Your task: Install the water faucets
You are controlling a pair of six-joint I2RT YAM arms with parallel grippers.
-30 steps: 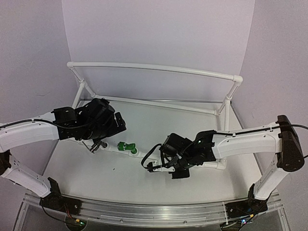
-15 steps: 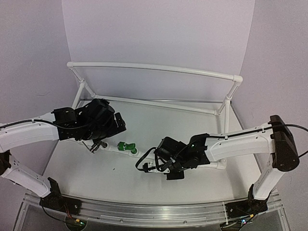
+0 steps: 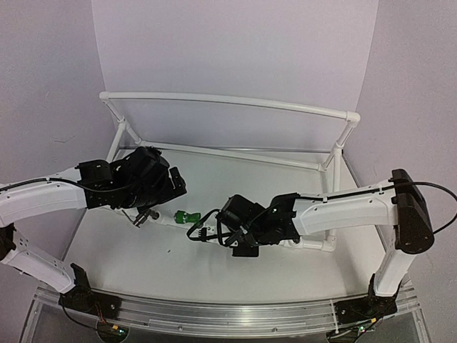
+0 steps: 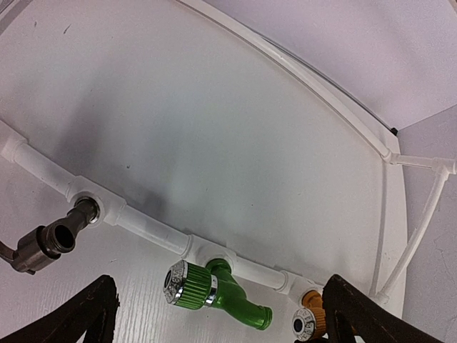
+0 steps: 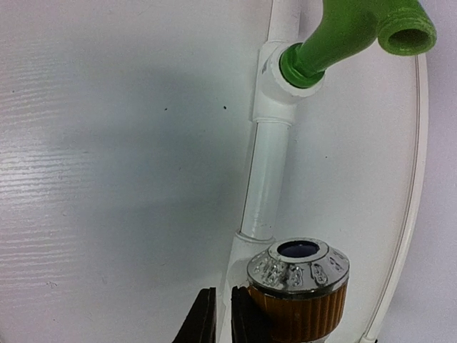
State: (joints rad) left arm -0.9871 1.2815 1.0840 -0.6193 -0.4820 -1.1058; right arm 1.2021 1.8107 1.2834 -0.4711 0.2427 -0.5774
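Observation:
Three water faucets sit in sockets of the white front pipe. The dark grey one is at the left, the green one in the middle and the brass one at the right. My left gripper hangs open above the pipe, its fingers wide on either side of the green faucet and touching nothing. My right gripper is shut, with only a thin gap between its fingers. It is right beside the ribbed knob of the brass faucet. In the top view the right gripper hides the brass faucet.
The white pipe frame rises at the back of the white table, with uprights at both sides. The green faucet's spout points outward at the top of the right wrist view. A black cable loops beside the right wrist.
My right arm has slid left along the front pipe, closer to the green faucet. The left arm has stayed still and open.

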